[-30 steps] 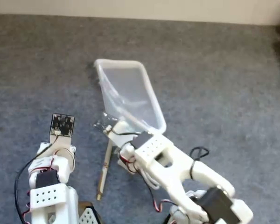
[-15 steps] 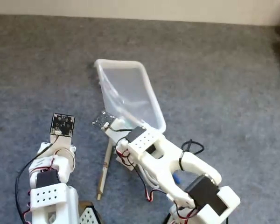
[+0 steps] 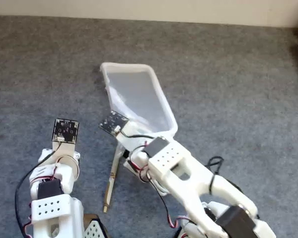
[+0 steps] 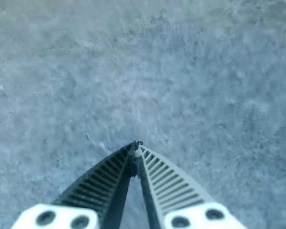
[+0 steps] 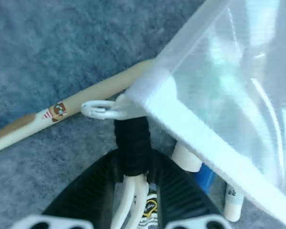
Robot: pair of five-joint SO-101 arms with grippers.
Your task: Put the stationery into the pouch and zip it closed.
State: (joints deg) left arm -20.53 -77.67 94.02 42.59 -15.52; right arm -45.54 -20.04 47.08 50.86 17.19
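Observation:
A clear pouch (image 3: 136, 96) with a white zip band lies open on the grey carpet. Its corner with the white zipper pull (image 5: 101, 109) is right in front of my right gripper (image 5: 133, 155). That gripper is shut on the black tab of the zipper pull. A tan pencil (image 3: 111, 179) lies on the carpet beside the corner, also seen as the pencil (image 5: 62, 112). White and blue pens (image 5: 205, 176) lie on the carpet at the pouch's edge. My left gripper (image 4: 136, 145) is shut and empty over bare carpet, at the lower left of the high view.
The left arm (image 3: 57, 173) stands left of the pencil. The right arm (image 3: 188, 173) stretches from the lower right to the pouch's near corner. Grey carpet (image 3: 228, 74) lies open around and behind the pouch, up to a pale wall strip (image 3: 188, 10).
The right arm has swung, and its wrist has pushed a little further toward the pouch corner. The pouch, pencil and left arm have stayed put.

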